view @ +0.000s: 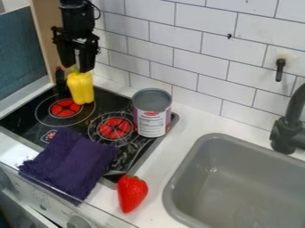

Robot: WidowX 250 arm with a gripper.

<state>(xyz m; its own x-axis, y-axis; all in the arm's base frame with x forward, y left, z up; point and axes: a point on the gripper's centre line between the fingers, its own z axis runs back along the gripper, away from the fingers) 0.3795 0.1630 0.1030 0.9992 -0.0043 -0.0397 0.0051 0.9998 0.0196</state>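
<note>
right by pepper, gripper near wall

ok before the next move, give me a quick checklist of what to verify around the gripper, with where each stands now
1. Gripper open: ok, its two fingers stand apart.
2. Gripper over the yellow pepper: ok, it hangs at the stem end.
3. Fingertips touching the pepper: cannot tell from this angle.
4. Pepper upright: ok, it stands at the back of the stove.
5. Wide gap beside the pepper: not ok, a small dark bottle is close by.
6. Stove free of cloth: not ok, the purple cloth lies over its front edge.
</note>
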